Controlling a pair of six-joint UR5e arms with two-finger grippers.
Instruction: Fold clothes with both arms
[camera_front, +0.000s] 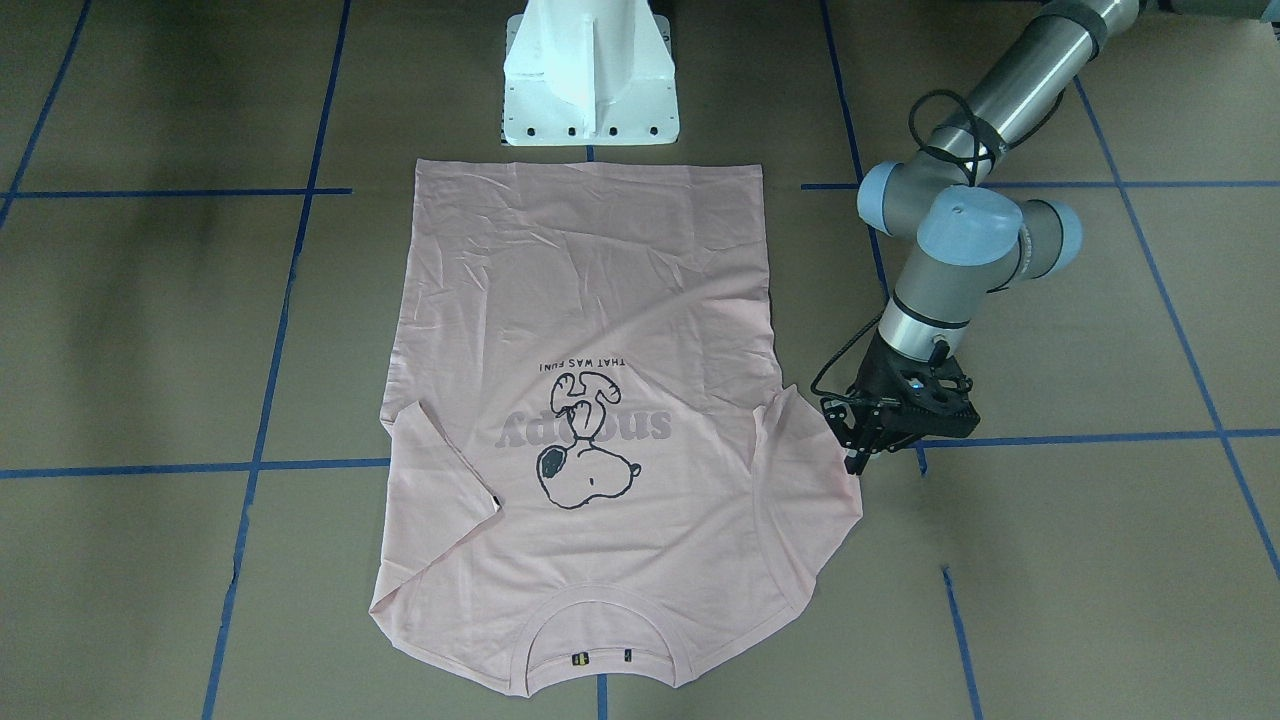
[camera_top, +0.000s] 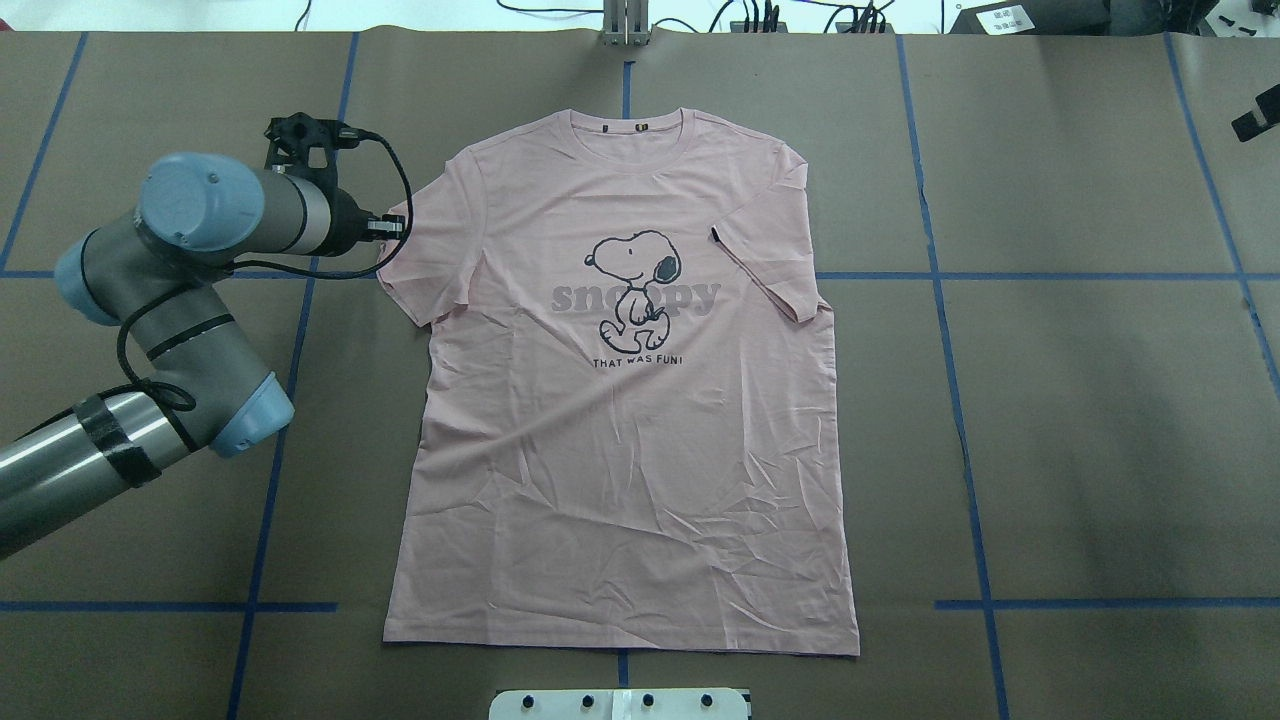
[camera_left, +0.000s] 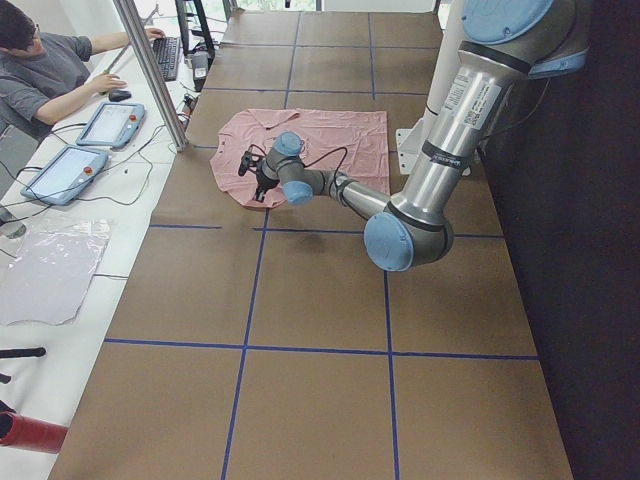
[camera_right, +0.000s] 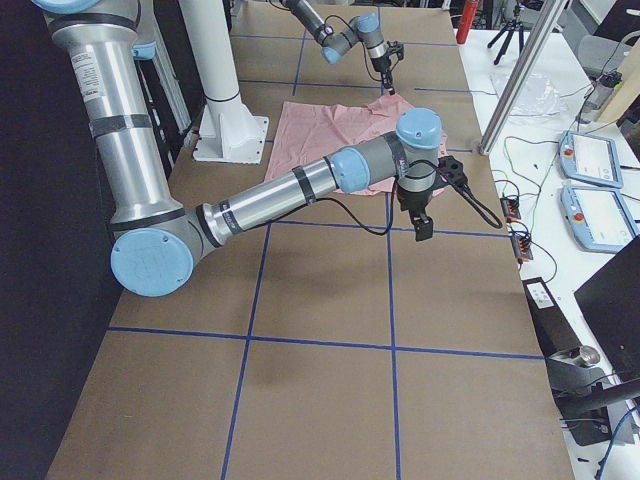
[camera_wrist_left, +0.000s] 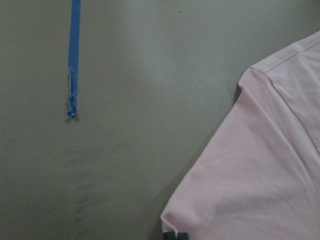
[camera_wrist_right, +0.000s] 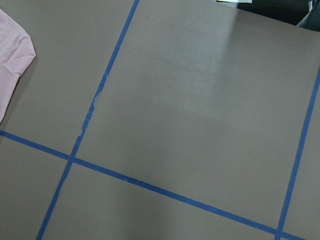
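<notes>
My left jaws sit at the pink T-shirt's (camera_front: 590, 280) sleeve edge, middle right; my right jaws hover apart. The left are shut; whether the right are spread or pinching, I cannot tell.

Brown table (camera_top: 1100, 430) with blue tape grid (camera_top: 1050, 276)

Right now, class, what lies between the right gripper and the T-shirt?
Only brown table and blue tape separate right gripper from T-shirt, per exterior right view.

Left arm (camera_top: 190, 350) and right arm (camera_right: 290, 190): silver-grey tubes, pale blue joint caps (camera_top: 195, 195), black cable loops (camera_front: 845, 350), black tape bands (camera_top: 105, 440). The left claw (camera_front: 858, 460) and right claw (camera_right: 423, 230) are black.
</notes>
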